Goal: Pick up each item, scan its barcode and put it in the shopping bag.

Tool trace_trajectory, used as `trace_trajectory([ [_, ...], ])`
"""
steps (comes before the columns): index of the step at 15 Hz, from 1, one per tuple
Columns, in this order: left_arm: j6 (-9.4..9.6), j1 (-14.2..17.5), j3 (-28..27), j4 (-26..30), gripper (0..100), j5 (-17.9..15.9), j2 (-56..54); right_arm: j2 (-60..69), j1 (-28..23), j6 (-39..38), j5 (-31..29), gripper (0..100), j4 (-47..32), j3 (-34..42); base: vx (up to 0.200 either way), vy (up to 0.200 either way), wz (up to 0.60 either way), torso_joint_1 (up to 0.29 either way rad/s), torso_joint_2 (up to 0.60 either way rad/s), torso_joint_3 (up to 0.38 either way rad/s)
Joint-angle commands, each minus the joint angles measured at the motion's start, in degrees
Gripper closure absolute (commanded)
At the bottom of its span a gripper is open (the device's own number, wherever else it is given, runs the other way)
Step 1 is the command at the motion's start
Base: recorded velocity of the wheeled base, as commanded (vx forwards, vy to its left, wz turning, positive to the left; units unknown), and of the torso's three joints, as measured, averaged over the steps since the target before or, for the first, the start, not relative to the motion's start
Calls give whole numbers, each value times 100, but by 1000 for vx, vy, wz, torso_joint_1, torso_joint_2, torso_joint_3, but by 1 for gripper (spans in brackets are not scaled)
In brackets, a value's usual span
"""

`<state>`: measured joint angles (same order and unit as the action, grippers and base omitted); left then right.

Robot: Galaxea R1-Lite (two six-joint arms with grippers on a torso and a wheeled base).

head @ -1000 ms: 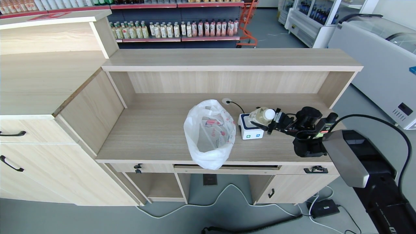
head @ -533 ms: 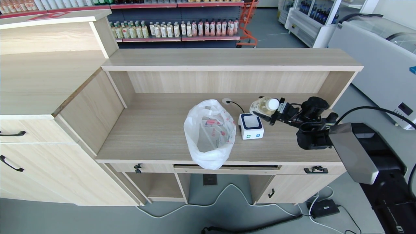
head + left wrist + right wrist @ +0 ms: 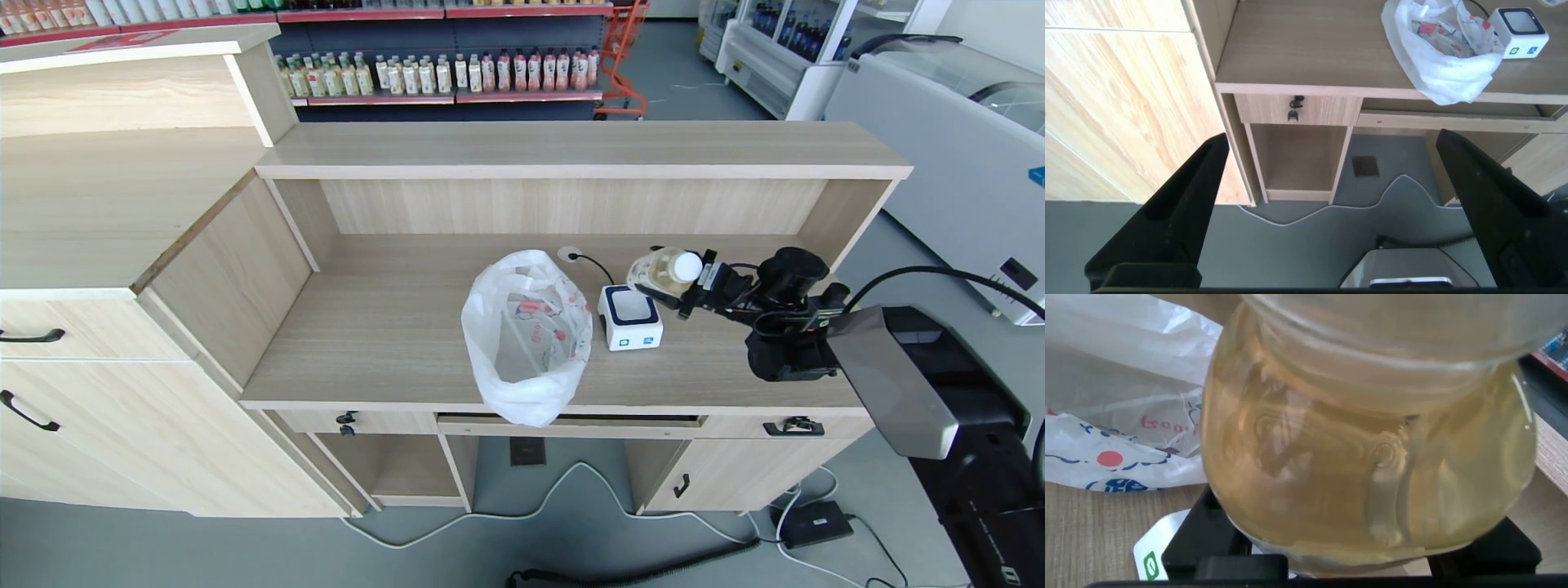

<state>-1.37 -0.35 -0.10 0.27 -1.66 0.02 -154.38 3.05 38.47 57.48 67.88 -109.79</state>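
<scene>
right hand (image 3: 688, 284) — pinching bottle (image 3: 653, 273) by scanner (image 3: 629, 318) | left hand (image 3: 1331, 143) — spread | shopping bag (image 3: 522, 343) beside scanner

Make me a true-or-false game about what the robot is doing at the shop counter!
1. The right gripper is holding a bottle with a white cap. True.
2. The bottle is inside the shopping bag. False: it is held up near the scanner, on the far side of the scanner from the bag.
3. The scanner stands on the counter right beside the shopping bag. True.
4. The left gripper is holding something too. False: it is open and empty, away from the counter.
5. The drink in the bottle is dark blue. False: it is pale yellow.
</scene>
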Motion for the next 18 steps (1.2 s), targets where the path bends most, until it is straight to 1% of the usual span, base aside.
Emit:
trace_trajectory([
  [1, -4, 0, -8, 0, 0, -1, -2, 13, 3, -15, 0, 100, 85, -7, 0, 0, 0, 0, 0, 0],
  [4, -4, 0, 1, 0, 0, -1, -2, -13, 3, -24, 9, 100, 226, -34, 0, 0, 0, 0, 0, 0],
  [9, -4, 0, 1, 0, 0, -1, -2, -171, -6, -33, 9, 100, 217, -480, 0, 0, 0, 0, 0, 0],
  [18, -4, 0, -8, 0, 0, -1, -2, -110, -50, -33, 27, 100, 226, -473, 0, 0, 0, 0, 0, 0],
])
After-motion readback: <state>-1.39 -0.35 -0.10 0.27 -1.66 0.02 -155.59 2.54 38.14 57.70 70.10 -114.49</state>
